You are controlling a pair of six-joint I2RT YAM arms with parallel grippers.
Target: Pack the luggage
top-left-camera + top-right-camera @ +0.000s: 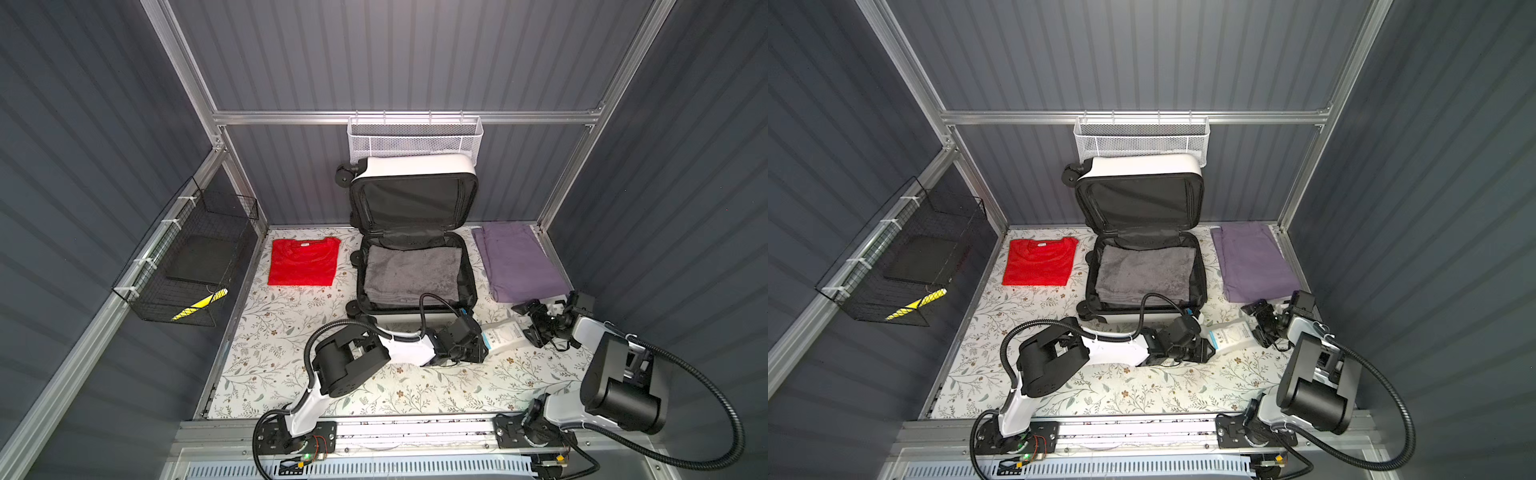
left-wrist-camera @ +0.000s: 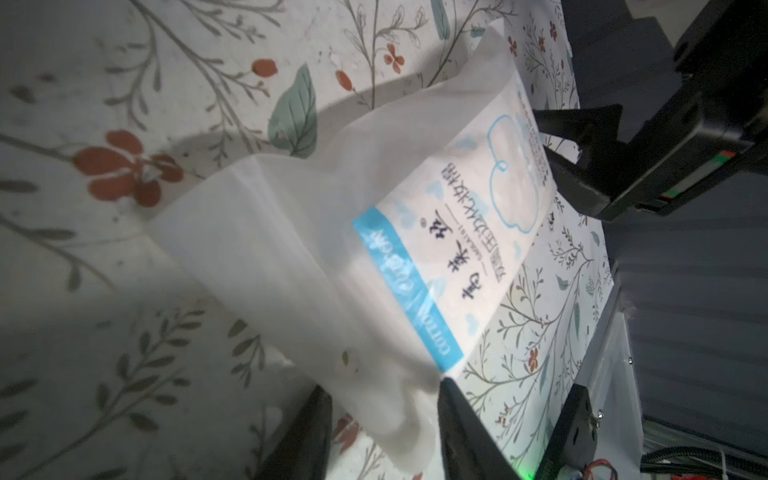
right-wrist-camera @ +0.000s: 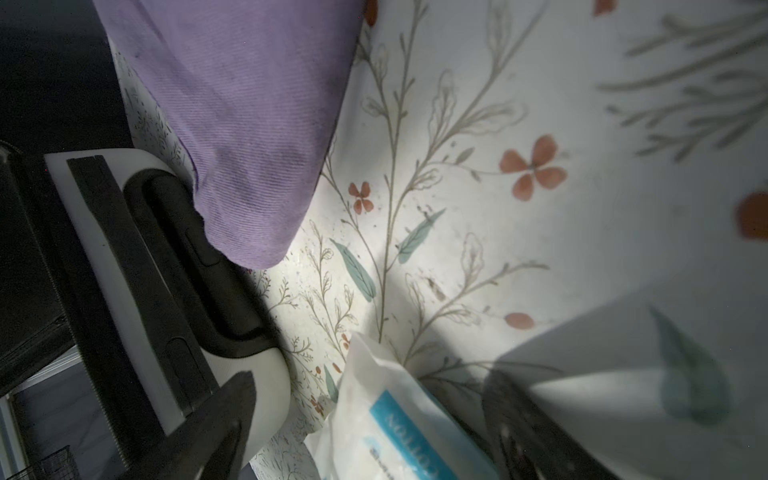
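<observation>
The left hand (image 2: 380, 388) straddles the cotton-pad packet's (image 1: 503, 336) loose end, jaws apart, not yet pinching; the right hand (image 3: 370, 380) gapes wide at the other end. The next move calls for a firm pinch, then a lift into the open suitcase (image 1: 415, 164) lying just behind on the tabletop (image 1: 291, 353).

L arm (image 1: 409, 345), R arm (image 1: 592, 328): white shells, blk motor housings; L gripper (image 2: 382, 386), R gripper (image 3: 372, 376) blk. Ribbed blk conduit (image 1: 308, 357) each; poss. green LED (image 1: 306, 457).

Bare room on the floral-print surface (image 1: 415, 390) along the front edge. Mid-back, the open white hard-shell suitcase (image 1: 415, 164) blocks the way, folded red T-shirt (image 1: 303, 262) toward the left edge, folded purple cloth (image 1: 519, 262) in the back-right corner, narrow bare lanes between. White blue-banded plastic packet (image 1: 505, 336) lies near the right edge.
</observation>
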